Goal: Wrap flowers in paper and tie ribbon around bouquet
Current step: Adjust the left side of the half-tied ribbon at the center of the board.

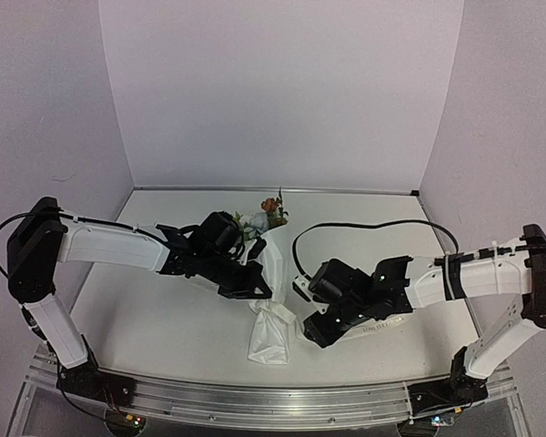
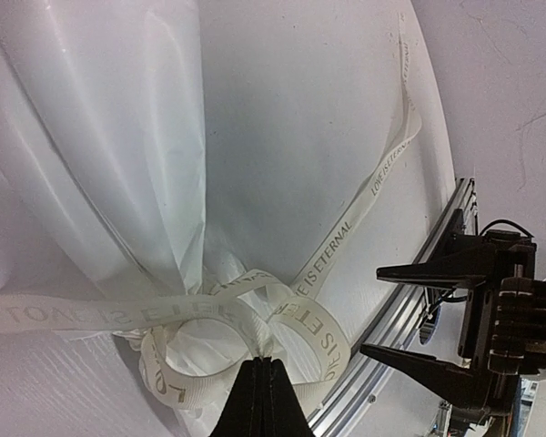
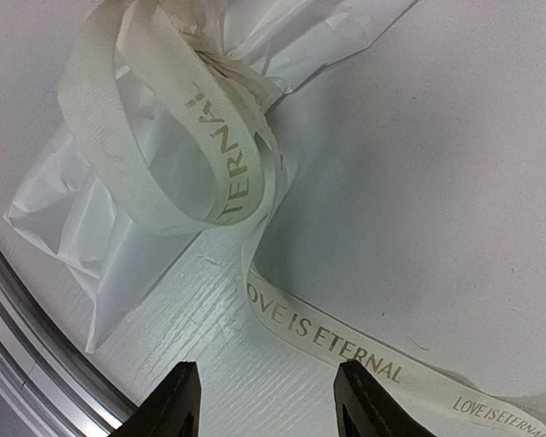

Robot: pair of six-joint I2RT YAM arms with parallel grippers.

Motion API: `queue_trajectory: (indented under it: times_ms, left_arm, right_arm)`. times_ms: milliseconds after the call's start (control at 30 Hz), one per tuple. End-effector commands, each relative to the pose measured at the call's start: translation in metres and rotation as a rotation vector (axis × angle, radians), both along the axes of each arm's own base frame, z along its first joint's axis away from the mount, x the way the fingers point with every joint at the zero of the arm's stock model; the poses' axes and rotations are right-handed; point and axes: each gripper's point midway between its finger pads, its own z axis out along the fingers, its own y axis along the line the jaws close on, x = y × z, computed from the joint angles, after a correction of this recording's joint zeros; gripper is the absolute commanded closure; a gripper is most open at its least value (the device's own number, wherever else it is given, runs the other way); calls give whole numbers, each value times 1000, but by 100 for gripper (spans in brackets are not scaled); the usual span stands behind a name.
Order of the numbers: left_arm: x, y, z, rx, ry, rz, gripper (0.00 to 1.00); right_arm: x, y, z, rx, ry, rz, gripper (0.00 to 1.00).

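Your left pincer (image 2: pixel 260 366) is pinching the cream-white lettered fabric ribbon (image 2: pixel 64 314) looped round the thin white translucent paper (image 2: pixel 118 109) on the tabletop (image 3: pixel 455 164), while your right pincer (image 3: pixel 268 382) is hovering open above its tail.

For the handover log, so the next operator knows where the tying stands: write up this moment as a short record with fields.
flowers: blooms poking out of the far end of the wrap
paper: white sheet wrapped around the stems, gathered at the neck
ribbon: cream, printed LOVE IS ETERNAL, looped at the gathered neck, one tail lying across the table
left gripper: shut on a ribbon loop
right gripper: open, above the ribbon tail, holding nothing
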Motion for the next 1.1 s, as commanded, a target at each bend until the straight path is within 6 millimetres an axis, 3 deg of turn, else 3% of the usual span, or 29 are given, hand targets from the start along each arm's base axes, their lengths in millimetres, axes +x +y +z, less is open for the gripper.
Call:
queue_trajectory:
  times_ms: [0, 100, 267, 433, 600, 700, 800, 933, 1067]
  left_arm:
    - [7, -8, -2, 13, -12, -11, 100]
    - [6, -7, -10, 33, -2, -8, 100]
    - [5, -6, -13, 35, 2, -6, 100]
    - [5, -5, -11, 35, 1, -3, 100]
    - [3, -3, -11, 36, 2, -6, 100]
    - [2, -2, -11, 36, 1, -6, 100]
    - [2, -2, -10, 34, 0, -6, 100]
    - [2, -1, -9, 35, -3, -4, 100]
    - [3, -3, -7, 30, -10, -11, 100]
  right_arm:
    - [9, -3, 11, 34, -35, -50, 48]
    - [6, -8, -2, 3, -18, -40, 48]
    - [5, 1, -22, 14, -3, -4, 47]
    - [6, 19, -30, 45, 22, 17, 47]
    - [10, 20, -41, 28, 28, -8, 48]
    - [11, 17, -49, 10, 36, -23, 54]
    - [17, 11, -55, -5, 40, -61, 68]
    - [43, -14, -55, -21, 4, -202, 81]
    - [62, -20, -45, 12, 15, -255, 92]
